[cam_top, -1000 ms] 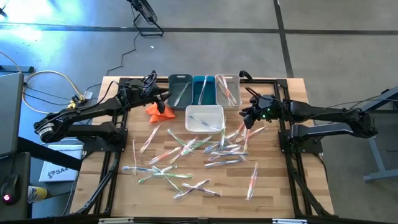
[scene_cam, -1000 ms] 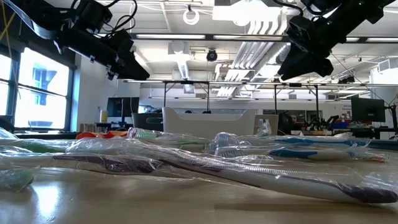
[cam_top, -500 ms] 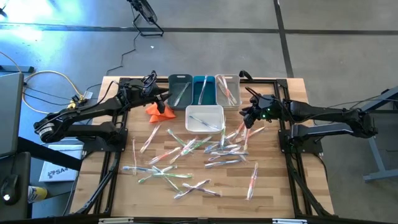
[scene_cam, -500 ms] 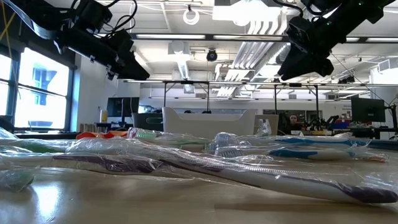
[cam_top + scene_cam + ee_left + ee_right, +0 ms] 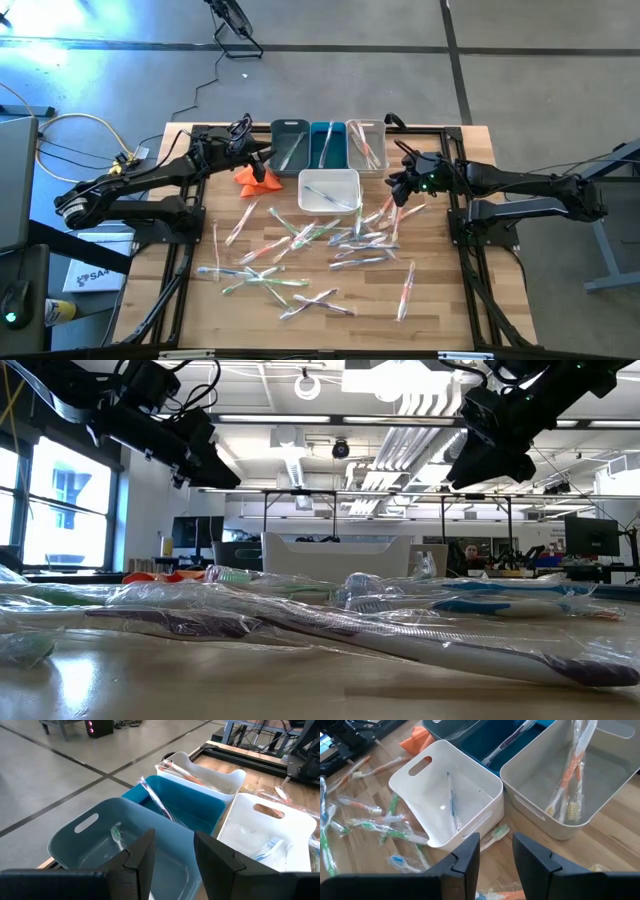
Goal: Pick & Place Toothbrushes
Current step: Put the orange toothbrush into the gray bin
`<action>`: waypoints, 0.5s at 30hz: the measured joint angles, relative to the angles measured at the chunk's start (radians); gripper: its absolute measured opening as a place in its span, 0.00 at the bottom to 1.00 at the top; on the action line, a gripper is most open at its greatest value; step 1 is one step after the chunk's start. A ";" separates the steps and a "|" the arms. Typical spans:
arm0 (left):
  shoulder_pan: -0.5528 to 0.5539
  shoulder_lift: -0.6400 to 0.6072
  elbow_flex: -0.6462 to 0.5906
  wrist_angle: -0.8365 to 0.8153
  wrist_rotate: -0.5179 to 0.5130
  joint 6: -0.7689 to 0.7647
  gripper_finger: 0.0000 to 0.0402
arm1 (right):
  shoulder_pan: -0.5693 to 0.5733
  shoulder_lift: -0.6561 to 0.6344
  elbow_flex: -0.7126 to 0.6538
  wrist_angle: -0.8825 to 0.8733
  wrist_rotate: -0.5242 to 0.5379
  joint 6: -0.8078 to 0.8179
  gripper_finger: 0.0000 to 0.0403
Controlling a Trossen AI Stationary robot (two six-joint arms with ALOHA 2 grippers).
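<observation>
Nothing has moved over the last second: both arms parked, so no sorting progress. Your left gripper (image 5: 172, 857) hangs released and empty above the grey-blue bin (image 5: 95, 845); your right gripper (image 5: 495, 852) hangs released and empty over the table, right of the white bin (image 5: 485, 815). Most toothbrushes (image 5: 300, 250) lie loose on the table (image 5: 440, 300), below and to the left of your right gripper. Bin walls crowd neither gripper; open room is above the pile.
</observation>
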 joint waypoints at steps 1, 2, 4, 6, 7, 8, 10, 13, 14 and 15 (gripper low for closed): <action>0.000 0.000 0.000 0.000 0.000 0.000 0.33 | 0.000 0.000 0.000 0.000 0.000 -0.003 0.27; 0.000 0.000 0.000 0.000 0.000 0.000 0.33 | 0.000 0.000 0.000 0.000 0.000 -0.004 0.27; 0.000 0.000 0.000 0.000 0.000 0.000 0.33 | 0.000 0.000 0.000 0.000 0.000 -0.006 0.27; 0.000 0.000 0.000 0.000 0.000 0.000 0.33 | 0.000 0.000 0.000 0.000 0.000 -0.006 0.27; 0.000 0.000 0.000 0.000 0.000 0.000 0.33 | 0.000 0.000 0.000 0.000 0.000 -0.006 0.27; 0.000 0.000 0.000 0.000 0.000 0.000 0.33 | 0.000 0.000 0.000 0.000 0.000 -0.006 0.27; 0.000 0.000 0.000 0.000 0.000 0.000 0.33 | 0.000 0.000 0.000 0.000 0.000 -0.006 0.27; 0.000 0.000 0.000 0.003 0.000 0.004 0.33 | 0.000 0.000 0.000 0.000 0.000 -0.006 0.27; 0.000 0.000 0.000 0.007 0.000 0.010 0.33 | 0.000 0.000 0.000 0.000 0.000 -0.009 0.27; 0.000 0.000 0.000 0.008 0.000 0.019 0.33 | 0.000 0.000 0.000 0.000 0.000 -0.020 0.27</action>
